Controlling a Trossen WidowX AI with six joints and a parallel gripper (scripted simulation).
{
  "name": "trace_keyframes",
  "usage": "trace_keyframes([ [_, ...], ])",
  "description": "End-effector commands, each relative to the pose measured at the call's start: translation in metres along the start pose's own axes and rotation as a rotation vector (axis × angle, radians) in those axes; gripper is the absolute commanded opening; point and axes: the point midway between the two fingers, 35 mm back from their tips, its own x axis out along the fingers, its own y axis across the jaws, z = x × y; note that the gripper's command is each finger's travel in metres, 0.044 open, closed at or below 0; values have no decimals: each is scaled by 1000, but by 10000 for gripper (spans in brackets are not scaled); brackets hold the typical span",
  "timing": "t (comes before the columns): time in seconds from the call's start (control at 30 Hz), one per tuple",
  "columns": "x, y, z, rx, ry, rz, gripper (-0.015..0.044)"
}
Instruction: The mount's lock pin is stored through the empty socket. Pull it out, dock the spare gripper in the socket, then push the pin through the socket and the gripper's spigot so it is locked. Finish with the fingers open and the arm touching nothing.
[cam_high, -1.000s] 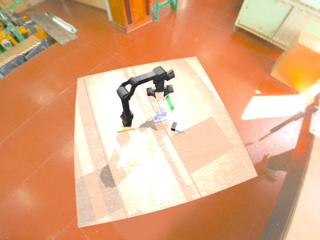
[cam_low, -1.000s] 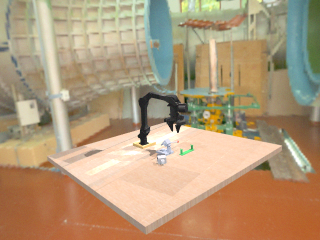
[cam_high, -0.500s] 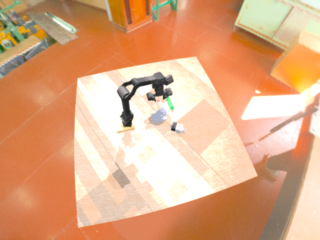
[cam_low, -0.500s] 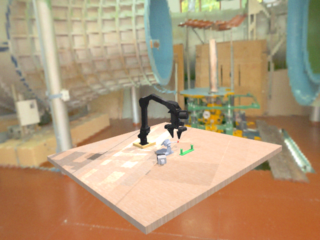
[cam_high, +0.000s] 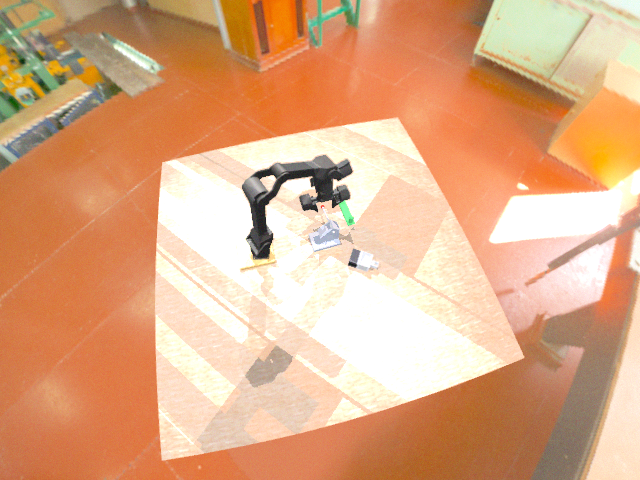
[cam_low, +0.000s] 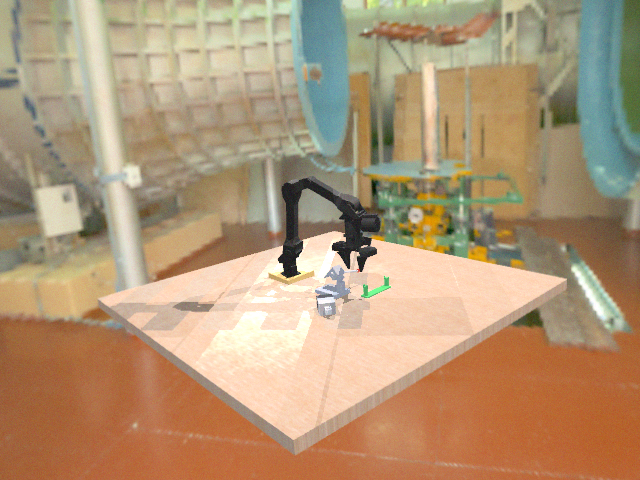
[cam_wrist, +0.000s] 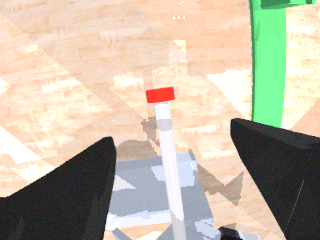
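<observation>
Juts out of the socket of the grey-blue mount (cam_high: 324, 238) (cam_low: 336, 289) (cam_wrist: 145, 200) as a pale lock pin (cam_high: 325, 211) (cam_low: 351, 270) (cam_wrist: 167, 155), red head (cam_high: 322, 207) (cam_low: 358, 270) (cam_wrist: 160, 95) outermost. Lies, in the top view, nearer the upper edge of the desk (cam_high: 206, 392) (cam_low: 310, 361) (cam_wrist: 50, 50) than the lower one. Appears between the black jaws (cam_high: 325, 206) (cam_low: 355, 265) in the wrist view, with a visible gap on either side of the shaft. Shows the jaws well open, short of fully wide, gripping nothing.

Stands just beside the pin, toward the desk's right edge in the top view, as a green bracket (cam_high: 346, 212) (cam_low: 376, 291) (cam_wrist: 268, 70) with upright ends, running close past one finger in the wrist picture. Rests on the desk near the mount, apart from the socket, as the grey-and-black spare gripper (cam_high: 363, 259) (cam_low: 326, 305). Rises from a yellow base plate (cam_high: 248, 267) (cam_low: 276, 279), nearer the desk's left edge from above, as the black arm (cam_high: 297, 169) (cam_low: 292, 222). Includes, beyond the desk's left corner in the exterior view, a white board (cam_low: 58, 209) with a dark mark too blurred to read.
</observation>
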Motion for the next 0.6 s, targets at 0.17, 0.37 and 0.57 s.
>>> trace_keyframes([
  [0.17,17,2,-1,-4,1,5,300],
  [0.37,26,3,-1,-4,1,5,300],
  [0.57,27,3,-1,-4,1,5,300],
])
